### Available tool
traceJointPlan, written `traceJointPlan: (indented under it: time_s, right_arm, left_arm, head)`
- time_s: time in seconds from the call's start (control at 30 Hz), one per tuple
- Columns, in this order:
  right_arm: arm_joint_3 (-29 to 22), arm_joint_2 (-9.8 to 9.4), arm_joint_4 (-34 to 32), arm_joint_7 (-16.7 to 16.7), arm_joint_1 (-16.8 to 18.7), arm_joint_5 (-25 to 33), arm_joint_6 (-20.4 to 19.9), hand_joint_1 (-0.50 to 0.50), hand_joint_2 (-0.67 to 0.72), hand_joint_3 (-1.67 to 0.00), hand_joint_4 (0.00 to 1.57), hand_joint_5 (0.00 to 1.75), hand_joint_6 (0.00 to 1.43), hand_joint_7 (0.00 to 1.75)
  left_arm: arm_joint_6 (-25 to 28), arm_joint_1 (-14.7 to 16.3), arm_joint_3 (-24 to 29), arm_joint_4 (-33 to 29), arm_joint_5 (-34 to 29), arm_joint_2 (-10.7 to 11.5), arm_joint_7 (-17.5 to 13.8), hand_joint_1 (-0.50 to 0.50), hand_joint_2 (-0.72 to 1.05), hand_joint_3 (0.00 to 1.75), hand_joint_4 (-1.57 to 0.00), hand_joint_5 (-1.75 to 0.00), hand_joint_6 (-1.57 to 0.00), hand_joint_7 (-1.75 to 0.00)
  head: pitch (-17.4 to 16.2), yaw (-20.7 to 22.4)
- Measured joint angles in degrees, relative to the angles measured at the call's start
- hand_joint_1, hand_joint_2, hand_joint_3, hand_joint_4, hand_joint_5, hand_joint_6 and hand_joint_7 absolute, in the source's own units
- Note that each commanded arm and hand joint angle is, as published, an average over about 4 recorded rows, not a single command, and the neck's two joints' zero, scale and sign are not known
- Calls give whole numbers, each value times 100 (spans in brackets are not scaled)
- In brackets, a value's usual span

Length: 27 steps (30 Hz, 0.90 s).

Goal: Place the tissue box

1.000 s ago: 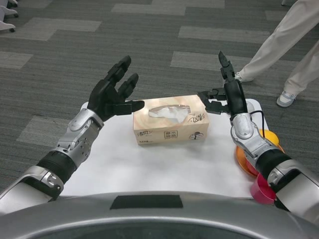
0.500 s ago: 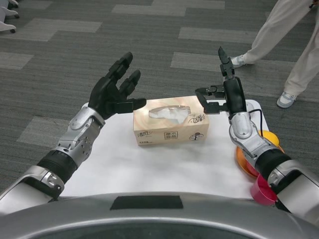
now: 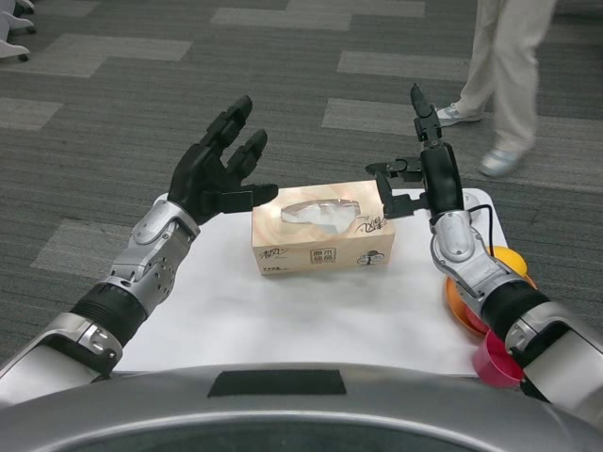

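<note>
A tan tissue box [image 3: 322, 235] with a white tissue showing in its top slot stands on the white table [image 3: 283, 311], near the far middle. My left hand [image 3: 219, 175] hovers just left of the box, fingers spread and pointing up and away, holding nothing. My right hand [image 3: 419, 174] hovers at the box's right end, fingers apart, its lower fingers reaching toward the box's top right corner; whether they touch it I cannot tell.
An orange and yellow round object [image 3: 499, 282] and a red cup-like thing [image 3: 495, 358] sit at the table's right edge behind my right forearm. A person's legs [image 3: 504, 85] stand on the grey carpet at the far right.
My right hand has edged slightly left toward the box's right end. My left hand has barely shifted. The person at the far right has stepped left.
</note>
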Motion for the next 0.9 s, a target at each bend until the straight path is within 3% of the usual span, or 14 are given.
traceJointPlan:
  time_s: [0.13,0.2,0.27,0.33,0.9]
  right_arm:
    - [17,-1,-4,-5,0,20,0,-42,9,-159,118,0,0,7]
    - [26,-1,-7,-6,0,33,0,-42,15,-159,86,0,0,3]
    - [32,-1,-15,-7,0,40,0,-41,15,-159,33,0,0,0]
    - [33,-2,-22,-10,0,42,0,-40,15,-159,5,0,0,0]
    - [106,-28,-68,-168,0,60,-102,-41,15,-159,0,0,0,0]
  left_arm:
    - [0,0,18,-3,13,0,0,50,105,35,0,0,0,0]
    - [0,0,29,-3,28,-1,0,50,105,35,0,0,0,0]
    - [0,0,35,-4,36,-1,0,50,105,35,0,0,0,0]
    - [-1,0,36,-4,38,-1,0,50,105,35,0,0,0,0]
    - [-89,0,98,-20,40,-2,1,50,105,35,0,0,0,0]
  head:
    - [11,1]
    - [6,3]
    - [7,0]
    - [11,-4]
    - [27,-19]
